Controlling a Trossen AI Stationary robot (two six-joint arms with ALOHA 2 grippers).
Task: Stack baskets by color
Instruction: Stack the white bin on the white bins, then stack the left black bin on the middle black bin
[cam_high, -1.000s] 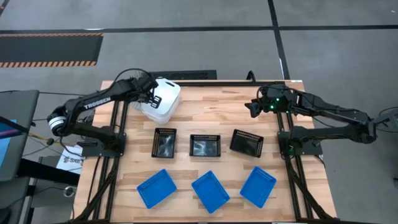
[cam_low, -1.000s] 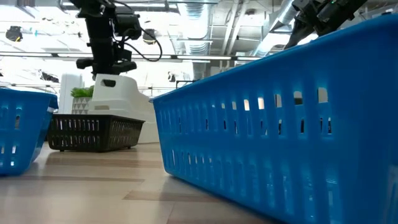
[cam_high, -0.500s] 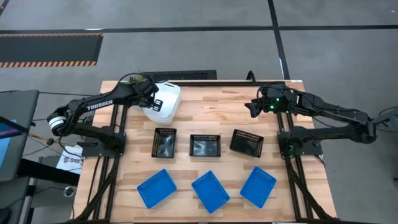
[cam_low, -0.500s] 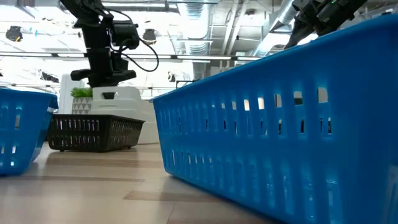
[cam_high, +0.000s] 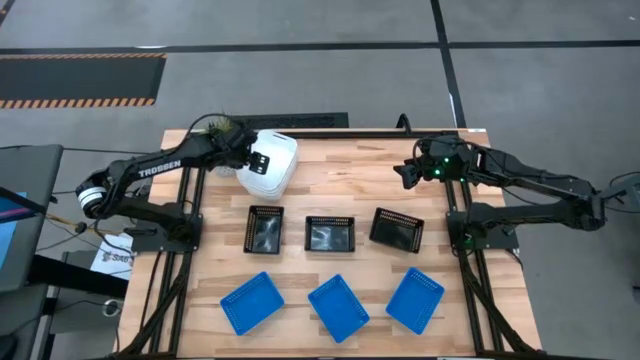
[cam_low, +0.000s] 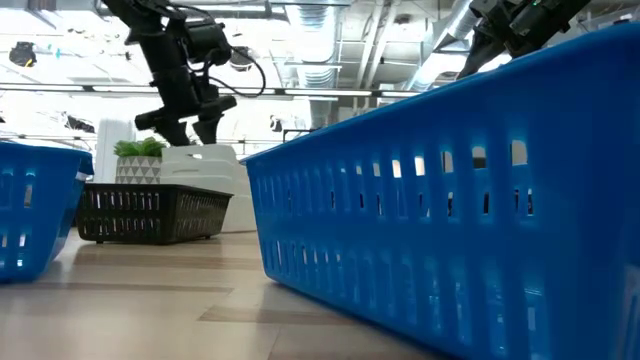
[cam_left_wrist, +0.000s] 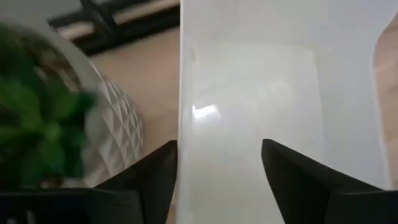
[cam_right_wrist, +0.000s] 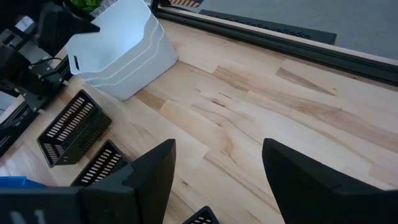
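The white baskets (cam_high: 272, 165) stand nested in one stack at the table's far left, also seen in the right wrist view (cam_right_wrist: 124, 56). My left gripper (cam_high: 249, 160) hovers open at the stack's left end, its fingertips (cam_low: 195, 120) just above the top rim (cam_left_wrist: 249, 124). Three black mesh baskets (cam_high: 330, 234) sit in a row across the table's middle. Three blue baskets (cam_high: 338, 307) lie along the near edge. My right gripper (cam_high: 405, 172) waits open above the far right of the table.
A small green potted plant (cam_high: 222, 128) in a white pot (cam_left_wrist: 118, 137) stands right beside the white stack, behind my left gripper. Bare wood (cam_right_wrist: 261, 106) lies between the white stack and my right arm.
My left gripper has lowered the top white basket down into the stack, tipped further over, opened and let go. The basket has sunk from a raised position to level in the stack, which has shifted slightly toward the table's right.
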